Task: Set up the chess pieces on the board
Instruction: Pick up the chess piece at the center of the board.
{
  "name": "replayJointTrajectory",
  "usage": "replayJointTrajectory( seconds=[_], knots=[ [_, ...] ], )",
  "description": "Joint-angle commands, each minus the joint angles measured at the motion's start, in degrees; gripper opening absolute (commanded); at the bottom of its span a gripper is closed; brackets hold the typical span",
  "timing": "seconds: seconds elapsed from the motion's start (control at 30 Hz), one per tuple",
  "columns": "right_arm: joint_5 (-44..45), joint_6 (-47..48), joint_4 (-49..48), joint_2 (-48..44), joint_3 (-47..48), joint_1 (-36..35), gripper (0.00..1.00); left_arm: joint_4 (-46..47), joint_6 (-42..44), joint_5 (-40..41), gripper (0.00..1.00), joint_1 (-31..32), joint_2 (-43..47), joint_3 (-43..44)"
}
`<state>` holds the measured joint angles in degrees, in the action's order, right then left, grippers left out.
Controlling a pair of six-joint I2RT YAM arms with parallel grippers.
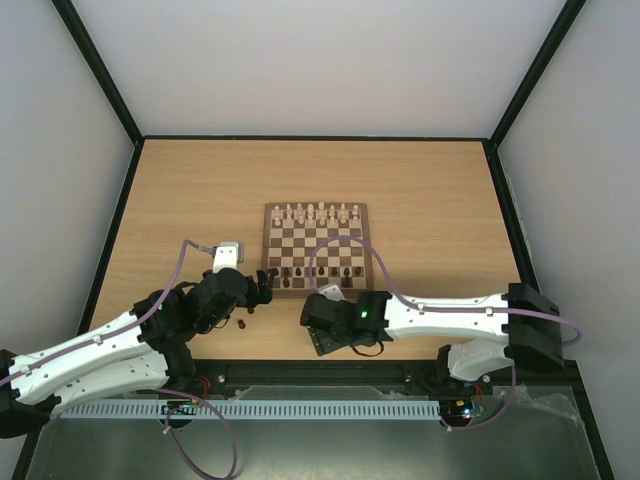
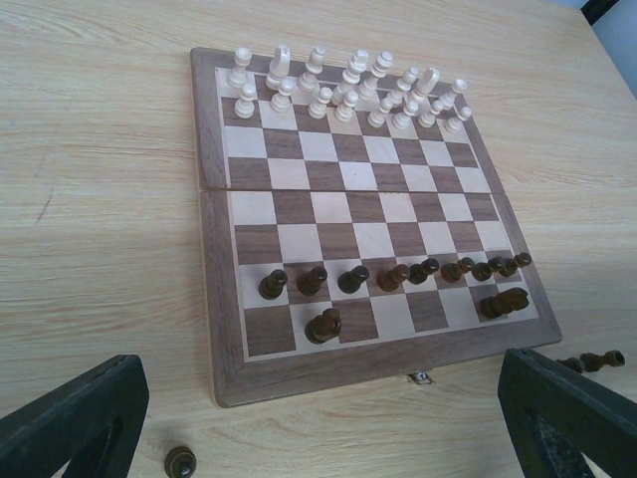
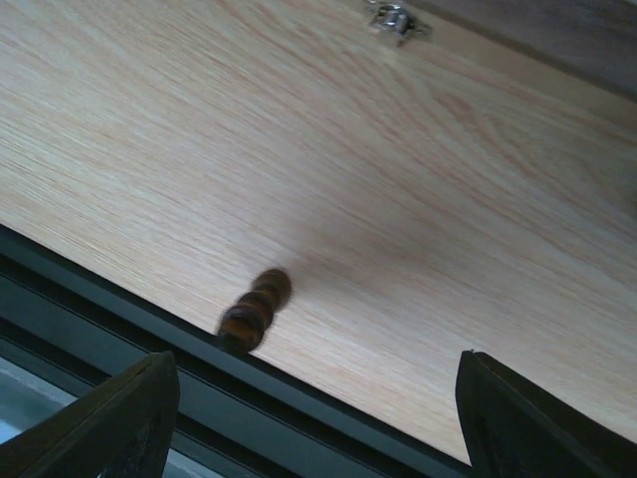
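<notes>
The board (image 1: 272,210) lies mid-table. Cream chess pieces (image 2: 348,85) fill its two far rows. A line of dark pawns (image 2: 395,276) stands on the second near row, with a dark knight (image 2: 323,325) and another dark piece (image 2: 505,301) behind it. My left gripper (image 2: 318,438) hovers open off the board's near left corner (image 1: 262,278). A dark piece (image 2: 180,461) stands on the table below it. My right gripper (image 3: 314,428) is open over the table's near edge (image 1: 325,330), and a blurred dark piece (image 3: 256,309) lies there ahead of its fingers.
Two dark pieces (image 2: 592,361) lie on the table right of the board's near edge. The board's clasp (image 3: 396,18) shows at the top of the right wrist view. A black rail (image 3: 299,398) runs along the table's near edge. Walls enclose the table (image 1: 200,190).
</notes>
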<state>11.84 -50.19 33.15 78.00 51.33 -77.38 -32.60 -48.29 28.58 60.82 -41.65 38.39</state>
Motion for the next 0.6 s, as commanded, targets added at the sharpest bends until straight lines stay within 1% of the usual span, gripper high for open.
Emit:
replayJointTrajectory(
  seconds=[0.0, 0.07, 0.13, 0.2, 0.27, 0.4, 0.57],
  knots=[
    [-0.7, -0.5, 1.6, 3.3, 4.0, -1.8, 0.74, 0.8, 1.3, -0.7, 0.99, -0.3, 0.3, -0.5],
    [-1.1, -0.5, 2.0, 4.8, 5.1, -2.5, 0.69, 1.0, 1.4, -1.0, 0.99, -0.3, 0.6, -0.7],
    [-1.2, -0.9, 2.5, 6.2, 5.8, -3.0, 0.66, 1.4, 1.6, -1.3, 0.99, -0.4, 1.1, -1.0],
    [-1.2, -1.6, 2.4, 7.2, 6.3, -3.7, 0.59, 1.7, 1.9, -1.9, 0.99, -0.3, 1.4, -1.0],
    [-0.9, -2.6, 2.6, 8.1, 6.4, -4.3, 0.55, 1.9, 2.3, -2.3, 0.99, -0.3, 1.4, -1.0],
    [-0.3, -3.7, 3.0, 10.3, 6.8, -4.4, 0.44, 2.5, 2.8, -2.7, 0.99, -0.3, 1.4, -1.1],
    [1.2, -3.9, 4.0, 12.7, 8.0, -4.4, 0.37, 3.1, 3.2, -2.9, 0.99, -0.3, 1.6, -1.3]
  ],
)
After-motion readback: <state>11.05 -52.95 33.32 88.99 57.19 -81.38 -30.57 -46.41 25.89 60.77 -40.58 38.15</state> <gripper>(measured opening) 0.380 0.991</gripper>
